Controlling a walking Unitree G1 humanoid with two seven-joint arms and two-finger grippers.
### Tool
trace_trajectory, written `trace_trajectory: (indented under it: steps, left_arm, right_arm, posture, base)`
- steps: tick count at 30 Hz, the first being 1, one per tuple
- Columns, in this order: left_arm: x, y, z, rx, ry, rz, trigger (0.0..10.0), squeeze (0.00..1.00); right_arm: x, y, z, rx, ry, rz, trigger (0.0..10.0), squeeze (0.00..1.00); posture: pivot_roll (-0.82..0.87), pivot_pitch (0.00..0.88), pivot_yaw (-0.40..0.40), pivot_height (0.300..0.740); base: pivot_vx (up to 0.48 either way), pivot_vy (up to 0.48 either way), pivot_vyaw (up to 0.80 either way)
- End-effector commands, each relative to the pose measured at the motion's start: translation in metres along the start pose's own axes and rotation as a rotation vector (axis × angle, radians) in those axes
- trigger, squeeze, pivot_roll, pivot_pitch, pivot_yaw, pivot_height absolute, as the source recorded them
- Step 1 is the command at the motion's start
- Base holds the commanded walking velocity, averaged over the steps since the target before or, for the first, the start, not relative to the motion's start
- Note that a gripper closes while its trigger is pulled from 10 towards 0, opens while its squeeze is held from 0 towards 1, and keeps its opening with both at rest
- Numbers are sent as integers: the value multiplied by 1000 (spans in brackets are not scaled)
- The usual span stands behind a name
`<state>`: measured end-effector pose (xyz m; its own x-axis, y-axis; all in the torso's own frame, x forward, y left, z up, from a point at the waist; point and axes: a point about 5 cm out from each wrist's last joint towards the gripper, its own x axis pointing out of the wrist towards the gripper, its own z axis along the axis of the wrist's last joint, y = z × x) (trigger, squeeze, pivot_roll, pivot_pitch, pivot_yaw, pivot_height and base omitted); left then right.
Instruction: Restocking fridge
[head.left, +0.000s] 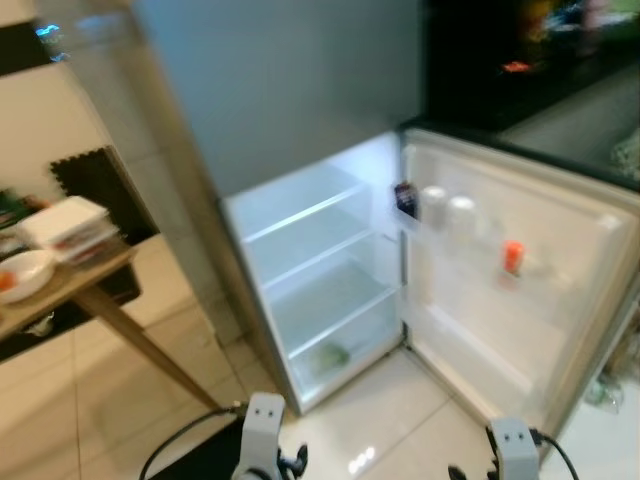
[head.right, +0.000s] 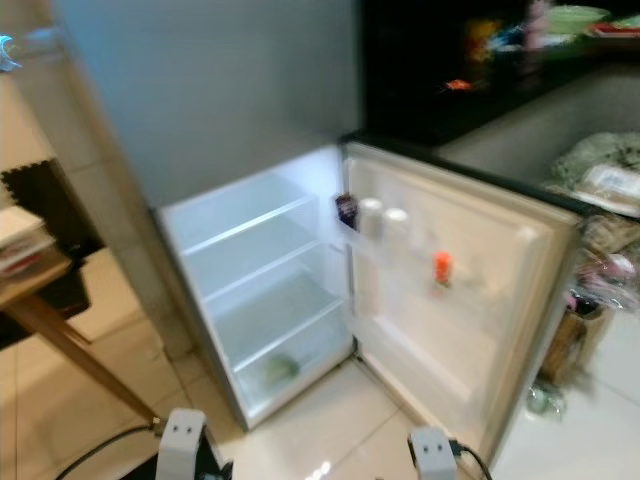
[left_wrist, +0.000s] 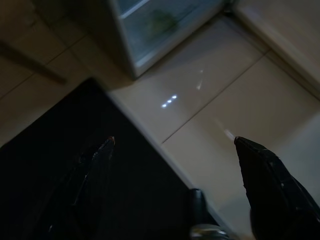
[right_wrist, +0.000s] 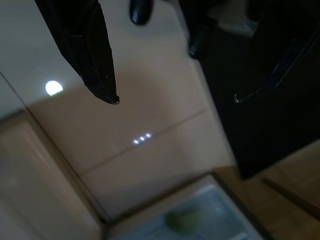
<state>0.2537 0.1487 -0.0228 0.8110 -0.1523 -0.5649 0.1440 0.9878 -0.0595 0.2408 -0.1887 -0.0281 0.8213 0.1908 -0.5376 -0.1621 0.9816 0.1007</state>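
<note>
Your fridge (head.left: 320, 270) stands open ahead of both tools, shelves nearly bare, one green item (head.left: 331, 355) on the bottom shelf. The left tool (left_wrist: 175, 142) and right tool (right_wrist: 175, 100) hang low, fingers apart and empty. You likely need stock from the counter (head.left: 60, 290), beyond the right tool.

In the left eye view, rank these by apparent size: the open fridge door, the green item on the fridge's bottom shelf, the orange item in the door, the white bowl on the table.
1. Fridge door
2. White bowl
3. Green item
4. Orange item
The last two look close in size, and blur makes that order unsure.
</note>
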Motion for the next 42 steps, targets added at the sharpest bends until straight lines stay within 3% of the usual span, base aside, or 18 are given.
trace_trajectory:
  steps: [1, 8, 25, 42]
  left_arm:
    - [0, 2, -3, 13, 24, 6, 10000, 0]
    - [2, 0, 0, 8, 20, -11, 10000, 0]
    - [4, -4, 1, -65, 18, -21, 10000, 0]
    - [4, -4, 1, -75, 19, -20, 10000, 0]
  right_arm:
    - [-2, 3, -8, -2, 25, 5, 10000, 0]
    - [-1, 0, -6, 54, 4, -37, 10000, 0]
    - [-2, 0, -6, 23, 11, -7, 10000, 0]
    - [-2, -1, -3, 17, 6, 1, 10000, 0]
  posture:
    - [-83, 81, 104, 740]
    - [-94, 71, 115, 740]
    - [-91, 79, 98, 740]
    - [-93, 83, 95, 740]
  base:
    - [0, 0, 794]
    - [0, 0, 340]
    - [0, -154, 0]
    - [0, -480, 0]
